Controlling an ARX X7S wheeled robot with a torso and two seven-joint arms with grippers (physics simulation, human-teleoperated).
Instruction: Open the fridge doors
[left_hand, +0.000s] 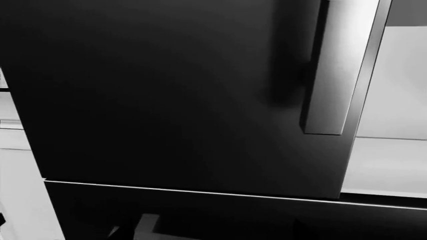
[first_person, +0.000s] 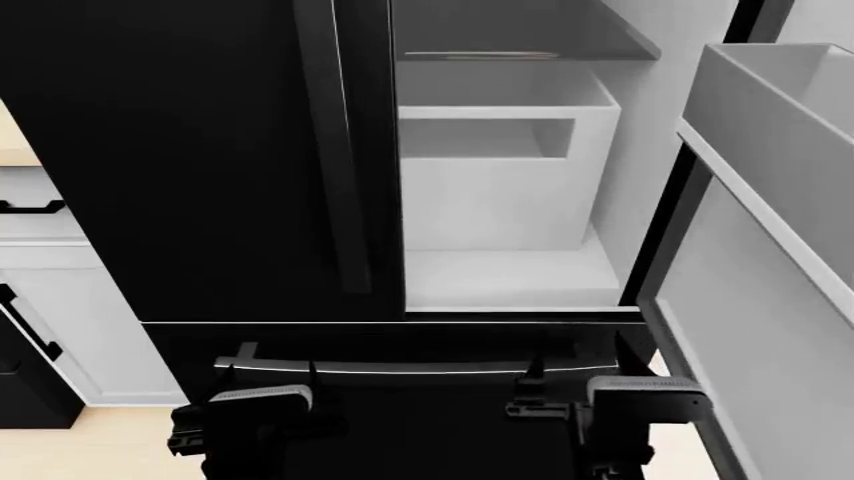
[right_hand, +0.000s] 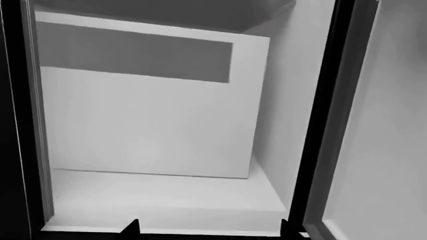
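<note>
The left fridge door (first_person: 174, 160) stood shut, its long vertical handle (first_person: 336, 150) untouched, while the right fridge door (first_person: 761, 300) hung swung open, baring the white crisper bin (first_person: 501, 185) inside. The left end effector (first_person: 260, 400) and right end effector (first_person: 641, 395) sat low before the freezer drawer (first_person: 400, 350), holding nothing; their opening could not be told.

This is a kitchen, rendered in a simulator's flat, clean surfaces. A tall glossy black fridge (first_person: 187, 150) fills the middle of the head view, its right side open on a white interior with a bin (first_person: 501, 165) and a shelf (first_person: 507, 280). At the far left edge stand white cabinets (first_person: 54, 300) with small black handles (first_person: 30, 207).
</note>
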